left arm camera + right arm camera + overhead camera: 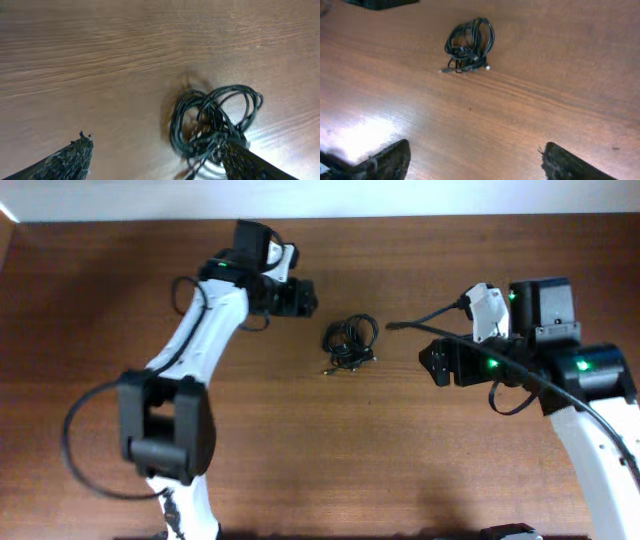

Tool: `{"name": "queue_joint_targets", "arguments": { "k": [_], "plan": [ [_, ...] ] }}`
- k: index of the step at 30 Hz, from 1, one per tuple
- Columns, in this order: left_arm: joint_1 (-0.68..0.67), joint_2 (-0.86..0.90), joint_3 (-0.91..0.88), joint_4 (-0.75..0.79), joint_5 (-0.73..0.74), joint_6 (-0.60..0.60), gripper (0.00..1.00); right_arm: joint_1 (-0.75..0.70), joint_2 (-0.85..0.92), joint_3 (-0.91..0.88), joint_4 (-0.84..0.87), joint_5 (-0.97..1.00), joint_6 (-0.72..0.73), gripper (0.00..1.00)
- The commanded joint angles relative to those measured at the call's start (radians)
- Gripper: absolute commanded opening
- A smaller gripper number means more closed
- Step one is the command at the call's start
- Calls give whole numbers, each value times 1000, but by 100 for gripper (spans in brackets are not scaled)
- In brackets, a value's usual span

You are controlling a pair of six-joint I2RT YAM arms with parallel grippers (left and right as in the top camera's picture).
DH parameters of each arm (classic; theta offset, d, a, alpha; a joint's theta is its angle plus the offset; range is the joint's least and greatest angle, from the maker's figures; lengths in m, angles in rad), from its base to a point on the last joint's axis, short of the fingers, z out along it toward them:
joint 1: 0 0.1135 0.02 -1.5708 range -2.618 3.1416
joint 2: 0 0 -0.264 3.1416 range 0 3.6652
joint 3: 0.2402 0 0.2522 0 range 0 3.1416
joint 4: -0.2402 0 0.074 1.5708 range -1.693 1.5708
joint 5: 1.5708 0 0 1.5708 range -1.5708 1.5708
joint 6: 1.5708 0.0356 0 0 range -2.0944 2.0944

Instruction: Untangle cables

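The cables point(350, 342) lie as one small dark bundle of thin black loops with small plug ends on the wooden table, between the two arms. My left gripper point(298, 298) is open and empty, up and left of the bundle. In the left wrist view the bundle point(212, 122) lies just ahead of the open fingers point(160, 145), close to the right finger. My right gripper point(437, 362) is open and empty to the right of the bundle. In the right wrist view the bundle point(469, 45) lies far ahead of the open fingers point(472, 150).
The wooden table point(330, 450) spans the view, with a pale wall strip along its far edge. Thick black arm cables point(75, 450) loop beside the left arm and the right arm point(520, 395).
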Motion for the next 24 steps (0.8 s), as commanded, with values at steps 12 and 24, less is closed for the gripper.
{"name": "queue_joint_targets", "arguments": {
  "k": [12, 24],
  "plan": [
    [-174, 170, 15, 53, -239, -163, 51, 5, 36, 14, -12, -3, -3, 82],
    [-215, 232, -3, 44, -307, -163, 34, 5, 36, 13, -19, -3, -2, 82]
  ]
}}
